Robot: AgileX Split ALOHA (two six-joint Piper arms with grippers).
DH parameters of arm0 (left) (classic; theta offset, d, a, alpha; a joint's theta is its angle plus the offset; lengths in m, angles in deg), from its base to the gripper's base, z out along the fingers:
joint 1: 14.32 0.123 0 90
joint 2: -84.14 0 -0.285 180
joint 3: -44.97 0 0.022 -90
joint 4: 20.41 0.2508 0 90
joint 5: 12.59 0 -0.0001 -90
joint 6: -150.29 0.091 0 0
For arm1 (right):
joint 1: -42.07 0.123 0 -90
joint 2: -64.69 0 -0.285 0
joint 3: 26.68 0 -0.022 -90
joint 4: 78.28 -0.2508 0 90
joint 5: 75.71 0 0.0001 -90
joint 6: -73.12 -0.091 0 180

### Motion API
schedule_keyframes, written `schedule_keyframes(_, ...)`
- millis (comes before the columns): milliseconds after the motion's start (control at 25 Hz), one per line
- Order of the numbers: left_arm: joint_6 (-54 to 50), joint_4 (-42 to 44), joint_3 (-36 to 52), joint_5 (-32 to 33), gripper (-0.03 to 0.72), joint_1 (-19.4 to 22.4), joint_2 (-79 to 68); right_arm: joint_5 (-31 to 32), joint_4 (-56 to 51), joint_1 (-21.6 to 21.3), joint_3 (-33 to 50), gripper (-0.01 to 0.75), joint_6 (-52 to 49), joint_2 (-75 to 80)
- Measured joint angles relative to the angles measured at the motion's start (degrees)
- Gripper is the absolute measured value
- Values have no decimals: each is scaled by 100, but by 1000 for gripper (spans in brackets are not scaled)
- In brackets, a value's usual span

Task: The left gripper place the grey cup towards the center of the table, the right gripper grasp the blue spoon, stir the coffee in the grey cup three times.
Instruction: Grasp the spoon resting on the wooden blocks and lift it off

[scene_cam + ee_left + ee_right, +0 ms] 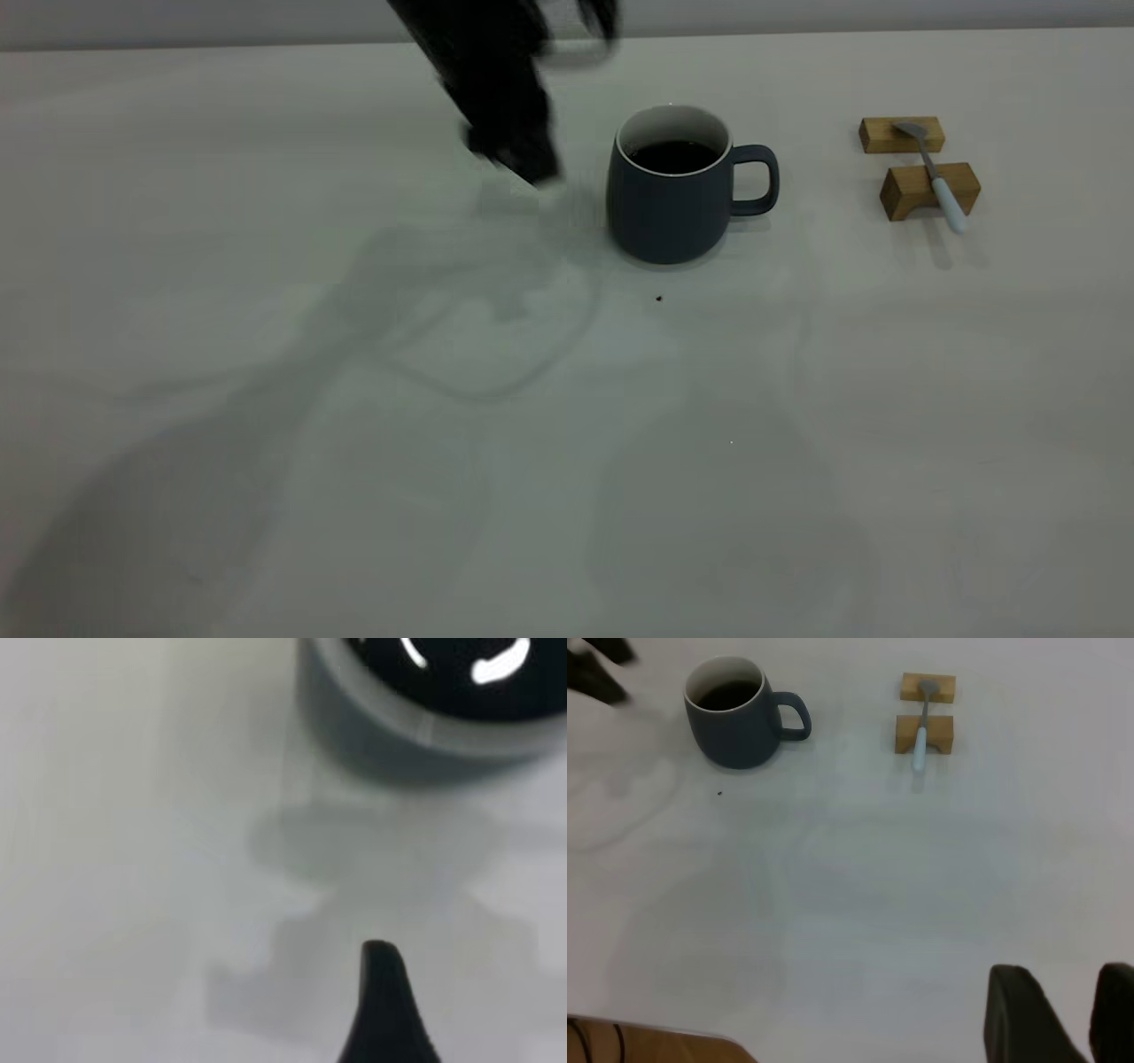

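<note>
Cup [671, 208] is sitting on the counter [354, 487] with the coffee [675, 156] in it, handle pointing at the spoon [939, 180], so the placing part looks about done to me. Your left gripper [523, 164] is just beside the cup on the side away from the handle, blurred, not touching it. Its fingers are spread; the left wrist view only shows one fingertip [383, 992] with the cup's rim a little way ahead of it. What matters next is the spoon: it's well away from the cup on the handle side, propped across two wooden blocks [928, 190], metal bowl on the far block, pale handle sticking out past the near one. Its long axis runs roughly front to back. The right gripper [1072, 1019] is the closer arm for it, but well short, out of the exterior view. Its fingers are spread with a gap, holding nothing. You'd probably want the fingers closing across the handle end.
</note>
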Motion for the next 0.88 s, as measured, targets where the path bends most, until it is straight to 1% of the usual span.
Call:
schedule_keyframes(80,-1099,632,0,685,585,97,493,0,0,0,0,238,0,0)
schedule_keyframes(240,-3064,1467,0,1876,585,130,1584,0,0,0,0,238,0,0)
schedule_keyframes(440,-4339,1776,0,3116,585,130,2915,0,0,0,0,238,0,0)
schedule_keyframes(480,-4463,1788,5,3256,585,130,3167,0,0,0,0,238,0,0)
schedule_keyframes(600,-4828,1795,43,3256,585,130,3798,0,0,0,0,238,0,0)
schedule_keyframes(680,-5026,1795,219,3256,585,130,4238,0,0,0,0,238,0,0)
schedule_keyframes(800,-5303,1795,726,3256,585,130,4868,0,0,0,0,238,0,0)
schedule_keyframes(880,-5470,1795,1213,3256,585,130,5263,-4,0,0,0,238,0,0)
